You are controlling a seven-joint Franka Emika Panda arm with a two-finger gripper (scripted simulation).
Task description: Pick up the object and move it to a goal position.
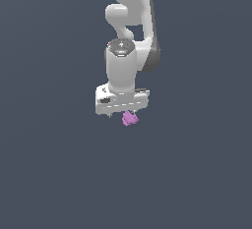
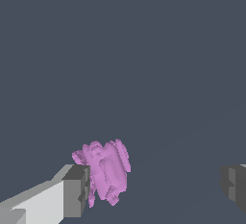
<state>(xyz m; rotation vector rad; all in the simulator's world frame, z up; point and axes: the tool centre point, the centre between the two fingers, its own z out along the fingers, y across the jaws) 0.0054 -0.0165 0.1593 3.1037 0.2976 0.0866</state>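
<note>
The object is a small lumpy purple-pink piece with knobbly bumps. In the wrist view it sits between my gripper's fingers, right against one grey pad. A wide gap separates it from the other pad. The jaws stand wide apart and are not closed on it. In the exterior view the object shows just under the white hand, where the gripper points straight down. The fingers are mostly hidden there. I cannot tell whether the object rests on the floor.
A plain dark grey-blue surface fills both views. The white arm rises above the hand in the exterior view. No goal marker or other object shows.
</note>
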